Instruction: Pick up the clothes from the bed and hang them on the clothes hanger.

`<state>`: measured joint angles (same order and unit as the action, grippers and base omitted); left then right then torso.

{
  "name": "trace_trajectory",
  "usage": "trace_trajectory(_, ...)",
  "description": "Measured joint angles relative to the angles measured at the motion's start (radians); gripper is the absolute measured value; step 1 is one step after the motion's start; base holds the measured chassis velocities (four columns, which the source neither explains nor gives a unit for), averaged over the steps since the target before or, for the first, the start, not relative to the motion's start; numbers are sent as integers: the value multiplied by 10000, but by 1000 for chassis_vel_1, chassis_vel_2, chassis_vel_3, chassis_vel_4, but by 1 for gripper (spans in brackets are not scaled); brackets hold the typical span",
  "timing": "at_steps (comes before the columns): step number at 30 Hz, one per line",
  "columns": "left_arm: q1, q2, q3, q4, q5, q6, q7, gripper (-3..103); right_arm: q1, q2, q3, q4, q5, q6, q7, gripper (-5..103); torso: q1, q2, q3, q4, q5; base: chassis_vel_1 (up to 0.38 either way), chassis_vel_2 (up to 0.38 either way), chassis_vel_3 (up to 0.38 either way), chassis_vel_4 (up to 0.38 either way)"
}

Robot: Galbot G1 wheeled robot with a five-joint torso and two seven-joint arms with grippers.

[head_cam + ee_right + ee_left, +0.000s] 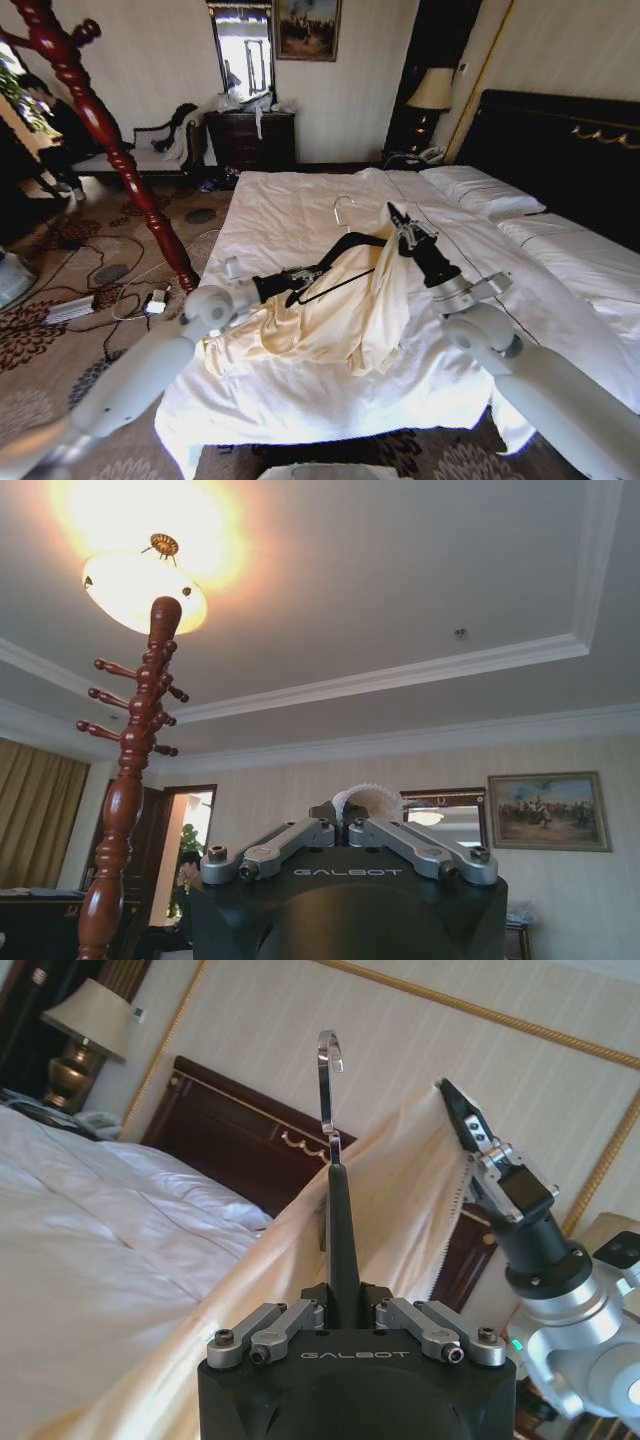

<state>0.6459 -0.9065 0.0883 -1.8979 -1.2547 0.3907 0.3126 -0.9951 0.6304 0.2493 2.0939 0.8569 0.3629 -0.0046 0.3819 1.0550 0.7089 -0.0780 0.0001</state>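
Above the bed [300,215], both grippers hold hanger [345,243] and clothes [340,320]

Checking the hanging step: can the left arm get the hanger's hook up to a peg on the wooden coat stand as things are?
Probably yes. The left gripper holds the clothes hanger, hook free, and the coat stand rises close on its side. But the right gripper pinches the garment, which may tug.

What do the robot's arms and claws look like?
Both arms are smooth pale grey tubes with rounded joints. Near each wrist sits a silver metal ring, then a black section. The left gripper and right gripper are black, with silver linkage bars, small bolts and the word GALBOT on the body.
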Motion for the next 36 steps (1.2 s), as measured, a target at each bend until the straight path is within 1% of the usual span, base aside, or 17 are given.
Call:
trace_trajectory(1,0,0,0,0,0,0,0,16,0,0,0,0,0,0,0,1,0,0,0,0,0,0,0,0,0)
trace_trajectory(6,52,-581,141,258,259,-29,22,16,122,163,-272,-107,-72,27,-97,1,0,0,0,2,0,0,0,0,0)
trace_trajectory(9,52,-717,130,346,286,-30,23,16,92,178,-273,-98,-72,54,-158,1,0,0,0,1,0,0,0,0,0)
trace_trajectory(12,33,-1002,104,572,396,-30,-10,16,35,202,-212,92,-99,247,-341,1,0,0,0,1,1,0,0,0,0)
trace_trajectory(14,31,-1067,96,622,421,-31,-35,16,15,197,-187,188,-128,292,-366,1,0,0,0,1,0,0,0,0,0)
trace_trajectory(17,6,-1190,99,683,429,-36,-92,16,-113,56,-136,587,-251,347,-402,1,0,0,0,1,-1,0,0,0,0)
trace_trajectory(20,-73,-1208,136,704,429,-57,-94,16,-412,-258,-177,871,-460,361,-494,1,-2,2,-1,1,-2,0,0,0,0)
trace_trajectory(21,-127,-1237,134,735,428,-67,-96,16,-650,-415,-212,894,-677,393,-584,1,-1,1,0,1,-2,0,0,0,0)
trace_trajectory(22,-127,-1237,134,735,428,-67,-96,16,-650,-415,-212,894,-677,393,-584,1,-1,1,0,1,-2,0,0,0,0)
trace_trajectory(25,-207,-1432,-16,802,425,-72,-172,16,-1126,-515,-227,890,-1120,447,-673,1,-1,2,0,0,0,0,0,0,0)
trace_trajectory(32,-223,-1608,-103,772,430,-74,-334,16,-1538,-501,-226,892,-1526,475,-624,-1,-1,1,-1,1,-1,0,0,0,0)
trace_trajectory(33,-225,-1610,-107,746,432,-74,-371,16,-1583,-494,-226,903,-1562,466,-601,4,-1,1,-1,1,0,0,0,0,0)
trace_trajectory(35,-227,-1606,-110,732,432,-74,-390,16,-1618,-494,-224,916,-1571,460,-605,4,-1,2,-1,1,-1,0,0,0,0)
trace_trajectory(36,-231,-1597,-112,720,431,-74,-413,16,-1673,-498,-214,946,-1581,459,-640,10,-1,1,-1,1,-1,0,0,0,0)
